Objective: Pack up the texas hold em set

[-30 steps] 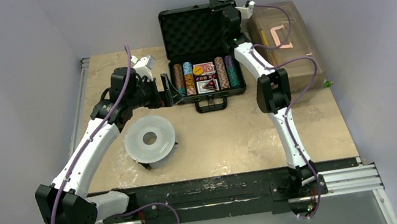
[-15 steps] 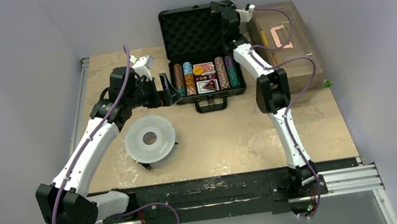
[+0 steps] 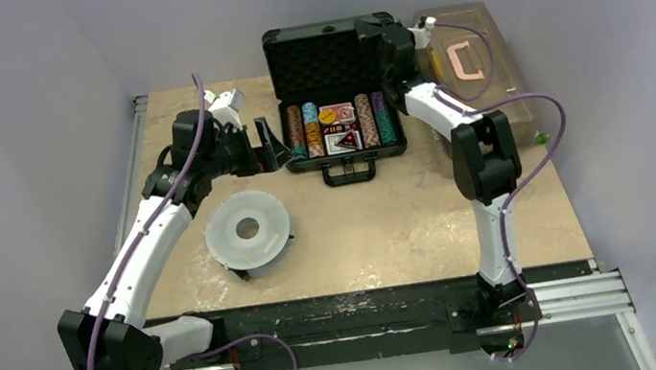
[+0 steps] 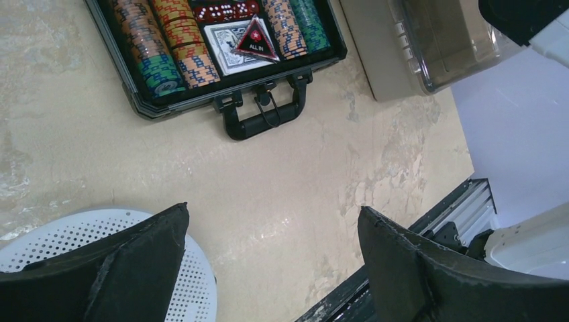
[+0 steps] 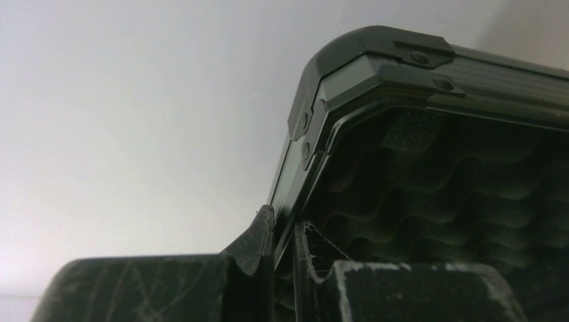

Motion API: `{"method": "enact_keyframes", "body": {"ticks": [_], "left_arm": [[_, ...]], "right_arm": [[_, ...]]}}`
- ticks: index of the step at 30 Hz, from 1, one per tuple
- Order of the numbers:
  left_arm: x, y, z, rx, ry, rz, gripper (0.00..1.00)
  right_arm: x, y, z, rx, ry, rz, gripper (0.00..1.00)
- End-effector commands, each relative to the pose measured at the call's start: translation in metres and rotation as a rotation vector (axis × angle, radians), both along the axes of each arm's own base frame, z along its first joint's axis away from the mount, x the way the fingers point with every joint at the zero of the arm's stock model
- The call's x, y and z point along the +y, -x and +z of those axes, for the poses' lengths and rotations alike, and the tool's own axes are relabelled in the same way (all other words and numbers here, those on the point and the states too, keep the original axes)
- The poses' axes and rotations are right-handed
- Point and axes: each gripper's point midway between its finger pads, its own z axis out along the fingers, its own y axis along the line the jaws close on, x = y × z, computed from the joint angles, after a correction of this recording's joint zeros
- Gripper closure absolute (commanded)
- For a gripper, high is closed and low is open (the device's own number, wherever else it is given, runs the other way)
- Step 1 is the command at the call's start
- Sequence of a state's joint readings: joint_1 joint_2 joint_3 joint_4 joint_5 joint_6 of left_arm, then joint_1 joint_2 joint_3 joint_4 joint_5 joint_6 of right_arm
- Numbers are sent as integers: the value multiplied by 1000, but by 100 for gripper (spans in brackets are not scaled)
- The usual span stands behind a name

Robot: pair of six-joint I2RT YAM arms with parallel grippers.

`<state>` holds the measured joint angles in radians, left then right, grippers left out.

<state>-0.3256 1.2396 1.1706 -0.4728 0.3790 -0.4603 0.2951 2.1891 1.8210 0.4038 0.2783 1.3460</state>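
**A:** Starting left of the briefcase (image 3: pixel 349 156), what is the left gripper (image 4: pixel 272 211) doing?

**B:** It hovers just left of the case's base with its fingers (image 4: pixel 134 268) wide apart, holding nothing. The perforated white disc (image 3: pixel 248 227) lies on the table (image 3: pixel 388 225), left of the case and nearer the arm bases.

**A:** And the briefcase itself?

**B:** It sits open toward the table's far edge. Its handle (image 3: pixel 349 174) points at the arms and its lid (image 3: pixel 315 51) stands upright behind. Rows of chips (image 3: pixel 297 129) fill the base, with a red and a black-and-white card deck (image 3: pixel 342 139) between them.

**A:** The right gripper (image 5: pixel 285 225)?

**B:** It is at the lid's upper right corner, pinched tight on the lid's top rim.

**A:** Further right?

**B:** A translucent brown toolbox (image 3: pixel 502 73) stands just right of the case.
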Motion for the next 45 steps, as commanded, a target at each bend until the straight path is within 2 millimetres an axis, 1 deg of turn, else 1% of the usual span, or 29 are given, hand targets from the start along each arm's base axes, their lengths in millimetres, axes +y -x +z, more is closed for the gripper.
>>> {"method": "enact_keyframes", "body": {"ticks": [1,5,9,11,13,14,15,16,18,20,22,23,25,26,27,30,31,33,35,37,39,40,41,43,45], "left_arm": [[10,-7,37,-118,21,38,7],[18,-7,41,-135,16,61,7],[22,-8,43,-146,12,76,7],[23,-8,43,-147,9,79,7],[23,-9,43,-150,6,81,7],[24,-9,42,-151,4,83,7],[24,-10,41,-150,2,85,7],[24,-10,41,-150,3,83,7],[21,-10,40,-153,8,70,7],[19,-11,39,-151,17,62,7],[17,-11,37,-146,22,55,7],[16,-12,36,-141,23,50,7],[15,-14,33,-131,25,47,7],[14,-14,32,-127,26,42,7],[13,-15,30,-121,26,39,7],[8,-17,25,-96,32,18,7],[6,-18,23,-88,34,9,7],[2,-21,17,-66,38,-13,6],[-5,-22,10,-26,46,-52,4],[-14,-25,4,17,78,-86,1],[-27,-27,-2,90,147,-108,0],[-33,-29,-3,124,183,-116,0],[-39,-31,-5,172,228,-113,1],[-47,-38,-5,226,276,-115,5],[-51,-48,-6,260,287,-109,8]], "right_arm": [[7,52,95,-219,10,58,100],[11,86,83,-191,59,76,100],[15,119,61,-145,144,86,100],[14,137,52,-119,178,88,100],[13,154,38,-95,220,96,99],[14,162,28,-76,248,109,98],[14,172,12,-40,283,123,96],[17,182,1,-22,320,142,94],[22,204,-17,0,411,183,86],[26,227,-44,42,515,234,73],[22,247,-72,105,614,286,60],[17,256,-86,137,673,305,51],[5,275,-110,224,771,344,41],[1,286,-113,225,852,386,38],[3,296,-118,214,902,439,37],[2,325,-134,211,998,561,32],[-2,333,-141,231,1021,585,31],[-10,349,-154,281,1049,619,30],[-13,364,-168,305,1058,663,30],[-12,374,-178,314,1079,695,33],[-15,375,-186,346,1107,690,40],[-15,373,-188,358,1110,690,46],[-14,371,-189,367,1109,689,57],[-5,368,-191,364,1101,701,68],[-1,363,-195,372,1091,686,77]]}}
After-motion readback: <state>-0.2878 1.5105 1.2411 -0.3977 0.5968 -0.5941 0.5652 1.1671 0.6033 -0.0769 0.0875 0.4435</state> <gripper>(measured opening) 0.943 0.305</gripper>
